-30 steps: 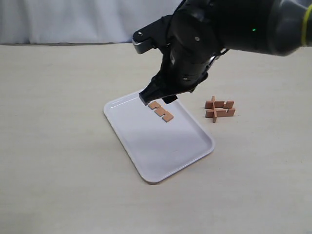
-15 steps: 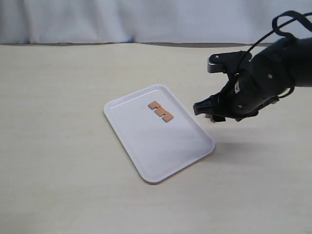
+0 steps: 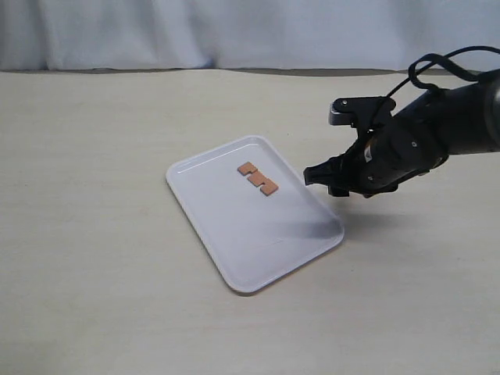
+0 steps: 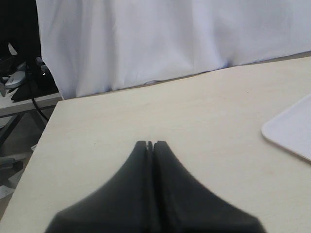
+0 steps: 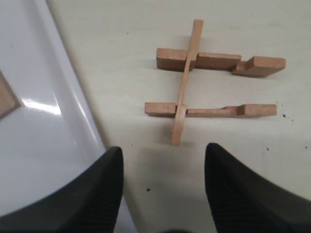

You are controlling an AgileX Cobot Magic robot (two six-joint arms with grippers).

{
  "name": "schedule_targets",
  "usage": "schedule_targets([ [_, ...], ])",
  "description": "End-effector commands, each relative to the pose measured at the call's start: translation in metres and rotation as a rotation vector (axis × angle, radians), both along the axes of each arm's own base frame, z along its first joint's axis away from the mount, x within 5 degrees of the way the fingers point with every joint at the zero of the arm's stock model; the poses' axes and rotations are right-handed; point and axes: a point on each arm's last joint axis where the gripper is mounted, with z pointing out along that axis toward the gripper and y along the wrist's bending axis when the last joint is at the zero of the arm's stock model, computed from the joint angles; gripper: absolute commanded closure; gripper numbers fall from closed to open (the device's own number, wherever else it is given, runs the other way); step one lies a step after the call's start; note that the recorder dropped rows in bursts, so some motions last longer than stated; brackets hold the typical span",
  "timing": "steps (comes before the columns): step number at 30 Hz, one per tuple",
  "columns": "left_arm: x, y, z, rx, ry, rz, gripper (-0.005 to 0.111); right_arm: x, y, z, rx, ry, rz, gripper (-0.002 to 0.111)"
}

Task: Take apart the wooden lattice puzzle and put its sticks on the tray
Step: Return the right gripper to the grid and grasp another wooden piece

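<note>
On the white tray (image 3: 234, 234) lies one loose reddish-brown notched stick (image 3: 258, 178). In the right wrist view the rest of the wooden lattice puzzle (image 5: 170, 58) rests on the table just beside the tray's rim (image 5: 73, 97): two parallel sticks crossed by one upright stick. My right gripper (image 5: 164, 150) hangs open a little short of it, with nothing between its fingers. In the exterior view the right gripper (image 3: 326, 181) and its arm hide the puzzle. My left gripper (image 4: 150, 143) is shut and empty over bare table, and does not show in the exterior view.
The beige table runs wide round the tray. A white curtain (image 3: 234, 31) closes off the back. In the left wrist view a corner of the tray (image 4: 291, 131) shows at the side, and the table's edge (image 4: 39, 145) with cables beyond it.
My right arm has left the tray, where the loose stick stays, and swung right and down to the puzzle. Over the last half second it drifted slightly towards the tray.
</note>
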Motion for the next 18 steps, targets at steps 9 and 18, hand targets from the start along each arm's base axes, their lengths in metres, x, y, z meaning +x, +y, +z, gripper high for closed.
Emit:
schedule_targets([
  [9,0.000,0.000,0.001,-0.003,-0.011,0.006,0.107,0.012,-0.010,-0.014,-0.080,-0.009,-0.038,0.061],
  [18,0.000,0.000,0.001,-0.003,-0.011,0.006,0.107,0.014,-0.009,-0.015,-0.073,-0.026,-0.038,0.078],
])
